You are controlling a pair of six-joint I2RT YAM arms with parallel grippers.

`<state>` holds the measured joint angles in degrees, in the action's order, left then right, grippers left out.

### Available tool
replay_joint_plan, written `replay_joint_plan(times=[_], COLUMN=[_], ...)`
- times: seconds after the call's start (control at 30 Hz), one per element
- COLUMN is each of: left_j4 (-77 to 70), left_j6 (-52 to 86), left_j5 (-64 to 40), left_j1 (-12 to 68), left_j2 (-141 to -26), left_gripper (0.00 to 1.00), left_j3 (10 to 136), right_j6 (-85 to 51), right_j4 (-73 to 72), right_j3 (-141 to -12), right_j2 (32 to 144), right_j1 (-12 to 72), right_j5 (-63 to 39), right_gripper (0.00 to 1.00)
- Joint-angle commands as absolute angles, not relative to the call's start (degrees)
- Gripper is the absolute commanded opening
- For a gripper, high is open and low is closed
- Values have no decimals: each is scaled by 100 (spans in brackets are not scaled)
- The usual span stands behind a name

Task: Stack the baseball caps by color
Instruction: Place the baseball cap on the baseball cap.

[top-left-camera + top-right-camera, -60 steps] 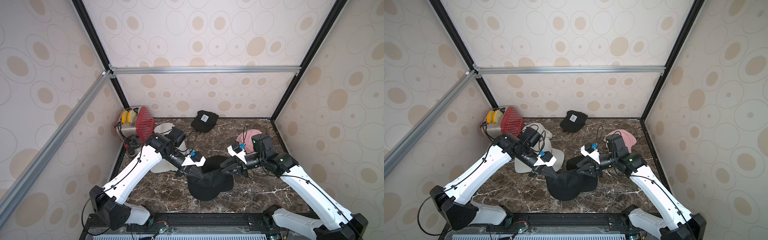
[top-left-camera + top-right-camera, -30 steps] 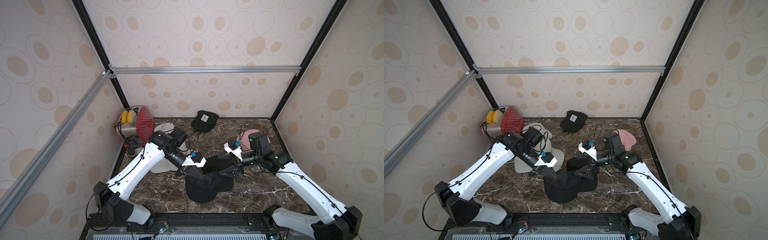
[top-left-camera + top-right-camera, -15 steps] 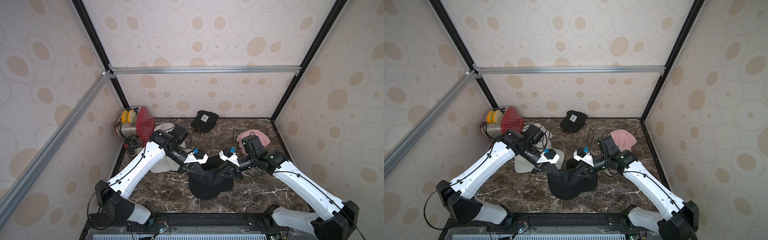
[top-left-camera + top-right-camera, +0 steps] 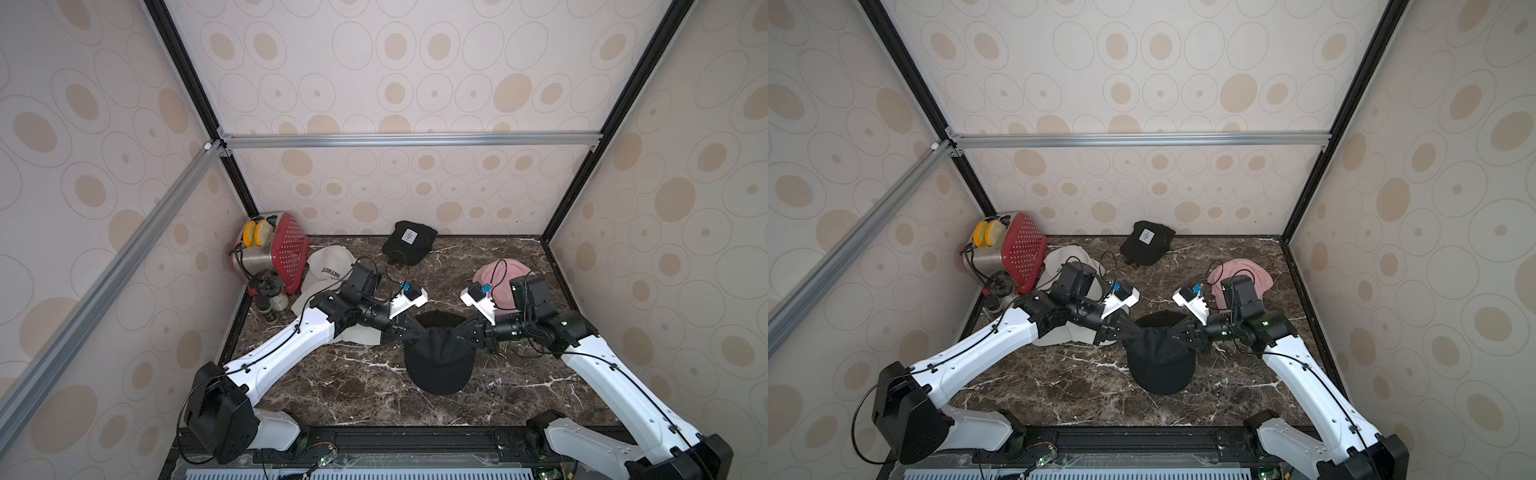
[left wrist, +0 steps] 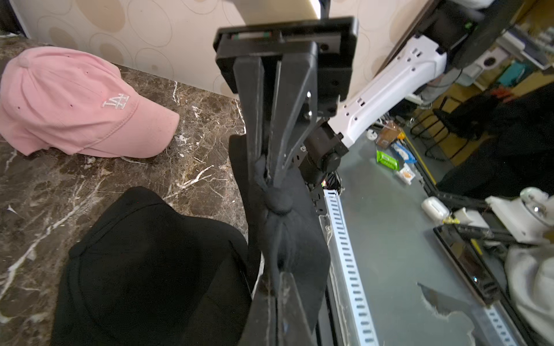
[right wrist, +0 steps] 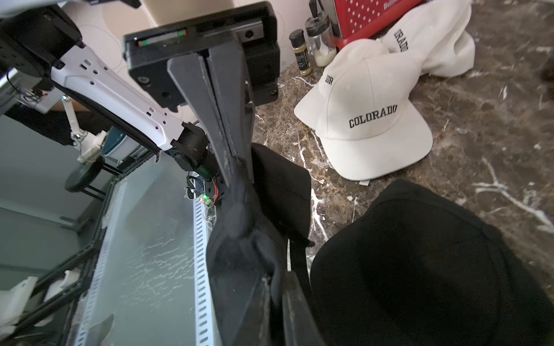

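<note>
**Holding one black cap between both grippers**

A dark marble tabletop (image 4: 332,374) with white veins is enclosed on three sides by walls (image 4: 395,83) papered in beige ovals. A black frame with an aluminium crossbar (image 4: 395,139) is fitted around them.

The left gripper (image 4: 409,332) is closed on the crown of a black cap (image 4: 438,365). The right gripper (image 4: 461,334) is pinched narrow on the same crown from the opposite side. The top button (image 5: 278,200) lies between the two sets of fingertips. The cap is stretched between the tools, with the rest of it spread on their near side.

Caps are counted as follows:

- **Black, three:** the held one, a second black cap (image 5: 150,269) lying on the table just behind and below both grippers, and a patched black cap (image 4: 409,245) well beyond them at the back wall.
- **White, three:** white caps (image 6: 368,119) lettered COLORADO are piled beyond the left gripper.
- **Pink, one:** a pink cap (image 5: 75,102) is seen beside the right wrist. Whether another lies under it cannot be told.

One red appliance (image 4: 286,249) and small jars (image 4: 274,299) stand past the white caps.
</note>
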<state>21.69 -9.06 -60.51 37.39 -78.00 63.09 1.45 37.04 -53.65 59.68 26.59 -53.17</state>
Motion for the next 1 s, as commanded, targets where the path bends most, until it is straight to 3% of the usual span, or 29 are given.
replay_joint_plan(times=[0.0,0.27,0.6,0.87,0.97], left_j4=[931,687,1317,1471,1806], left_j6=[581,1288,784,947,911], left_j5=[-5744,-5380,-5112,-5006,-4754], left_j1=[3804,3806,3806,3804,3801], left_j2=[-7644,-8923,-9022,-9427,-9773], left_gripper=[0,0,0,0,0], left_j3=[6169,6422,6617,7125,7460], right_j6=[-474,-709,-588,-624,-724], right_j4=[3668,3599,3470,3629,3622], right_j3=[-5141,-5153,-5425,-5767,-5863], right_j2=[5855,6538,7408,7848,8032], right_j1=[2657,2486,2225,2232,2215], right_j5=[-5274,-4144,-4238,-3556,-3018], right_gripper=[14,13,15,18,26])
